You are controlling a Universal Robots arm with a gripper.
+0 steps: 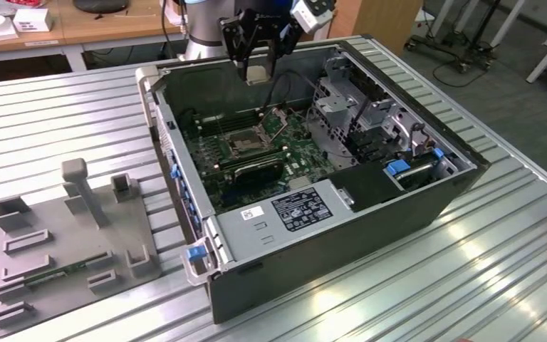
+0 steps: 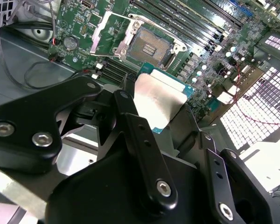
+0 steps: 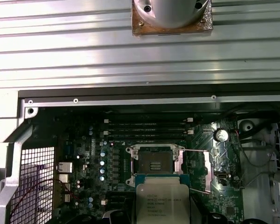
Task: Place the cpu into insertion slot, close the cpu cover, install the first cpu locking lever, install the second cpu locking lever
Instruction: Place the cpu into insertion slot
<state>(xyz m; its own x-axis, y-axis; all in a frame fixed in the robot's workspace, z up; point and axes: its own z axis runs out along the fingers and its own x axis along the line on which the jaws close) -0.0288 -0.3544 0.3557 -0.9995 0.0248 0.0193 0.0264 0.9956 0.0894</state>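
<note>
One pincer (image 2: 157,112) clamped on the cpu (image 3: 162,200), faint unreadable print on top, insertion slot (image 2: 149,44) uncovered, apart

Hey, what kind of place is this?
Probably a robotics lab or test workshop: a robot arm over an open computer case on a slatted metal table, wooden desks behind.

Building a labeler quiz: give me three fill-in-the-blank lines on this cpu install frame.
1. The cpu is ___ by the claw, its silver top showing in both wrist views.
2. The insertion slot is ___: bare contacts, no chip in it.
3. In the exterior view the claw hangs ___ the open computer case.
Missing words: held; empty; above.
</note>
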